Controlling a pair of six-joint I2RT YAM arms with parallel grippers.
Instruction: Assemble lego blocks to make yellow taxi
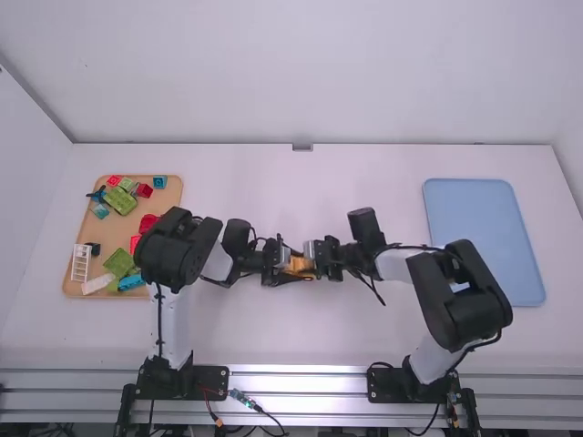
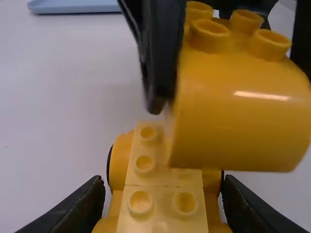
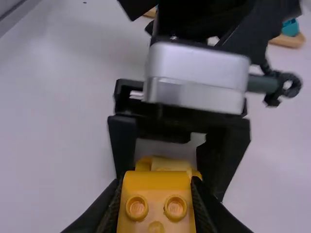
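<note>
Left wrist view, left fingers: my left fingers [image 2: 245,206] are closed to the width of the yellow base [image 2: 165,211], one on each flank, gripping it.
Left wrist view, curved block: the yellow curved block [image 2: 238,114] sits above the base and off to one side of its pale studs [image 2: 145,164]; I cannot tell whether they touch.
Left wrist view, seating risk: in my judgement, pressing from this offset could catch the block on a stud edge and seat it crooked, the cause being poor alignment.
Left wrist view, clearance risk: a right finger comes down beside the block near the studs; it could strike the base before the block seats.
Right wrist view, right fingers: my right fingers [image 3: 206,208] are drawn in on both sides of the block, holding it.
Right wrist view, slip risk: the smooth, rounded shell may roll or slide between the fingers under pressing load.
High view, left arm: the left arm [image 1: 178,250] bends inward, its wrist low and roughly level over the tabletop [image 1: 301,341], pointing toward the right arm.
High view, right arm: the right arm [image 1: 460,300] mirrors it, reaching inward from the opposite side.
High view, work location: the parts meet near mid-tabletop, between the tan tray [image 1: 111,235] and the blue tray [image 1: 478,237].
</note>
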